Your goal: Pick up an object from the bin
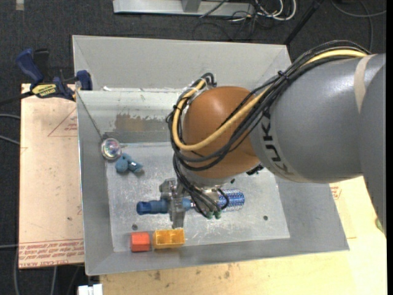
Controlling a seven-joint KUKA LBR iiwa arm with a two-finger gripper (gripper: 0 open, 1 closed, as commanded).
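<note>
The grey bin (258,226) takes up most of what I can see, and the arm (325,121) leans in over it. The arm's orange cover (215,128) hangs above and a little behind the long blue piece (149,208) on the floor of the bin. I'll place everything else from that piece.

The gripper (178,212) is down low at the blue piece's right end, touching it or just short of it; I can't tell which. I also can't tell how far the pincer is open, or whether it has anything in its grasp. The wrist and cables hide too much.

A ribbed blue roll (233,198) lies beyond the gripper, on the far side from the blue piece. A yellow block (169,238) sits just in front of the blue piece's right end, with an orange block (140,241) beside it, in front of the left end. A small blue lump (127,165) lies behind the blue piece, and a shiny ball (111,147) further back, both well apart from it.

As I judge it, the blue piece is the one to take. To do that well, the gripper should straddle the narrow width of the piece and go down squarely. It should close only once it is seated, and keep clear of the yellow block so that nothing gets shoved. Then it should lift straight up.
</note>
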